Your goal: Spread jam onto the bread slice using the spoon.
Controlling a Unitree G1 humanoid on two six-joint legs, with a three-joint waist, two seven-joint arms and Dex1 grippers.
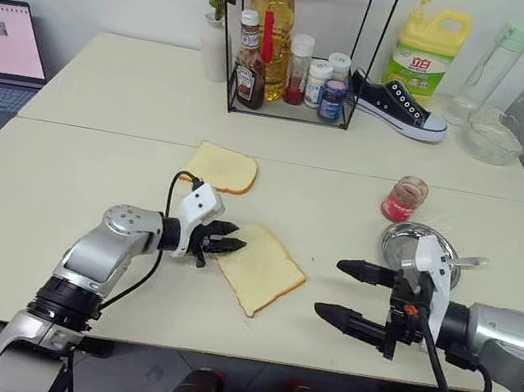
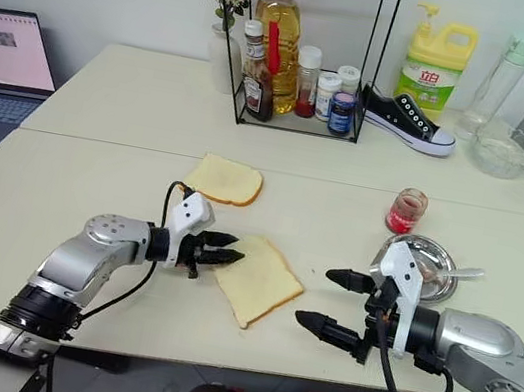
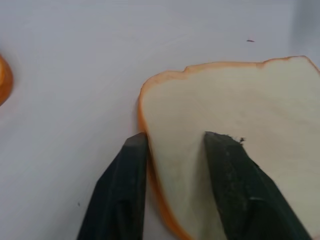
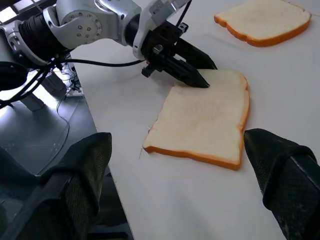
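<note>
The bread slice [image 1: 264, 270], squarish and pale with a tan crust, lies flat on the table near the front edge. My left gripper [image 1: 236, 247] is at its left corner, fingers apart. In the left wrist view one finger [image 3: 125, 180] rests on the table beside the crust and the other [image 3: 235, 185] lies over the bread. My right gripper [image 1: 329, 287] hovers wide open just right of the slice, holding nothing. The spoon [image 1: 469, 261] rests in the round steel dish [image 1: 396, 242] behind that hand. The red-smeared small glass jar [image 1: 405, 198] holds jam.
A second bread slice with rounded corners [image 1: 223, 167] lies behind the first. A wire rack of bottles [image 1: 296, 60], a black sneaker [image 1: 400, 107], a yellow detergent bottle [image 1: 427, 53] and a glass bowl [image 1: 496, 136] stand at the back. A laptop [image 1: 2, 49] sits far left.
</note>
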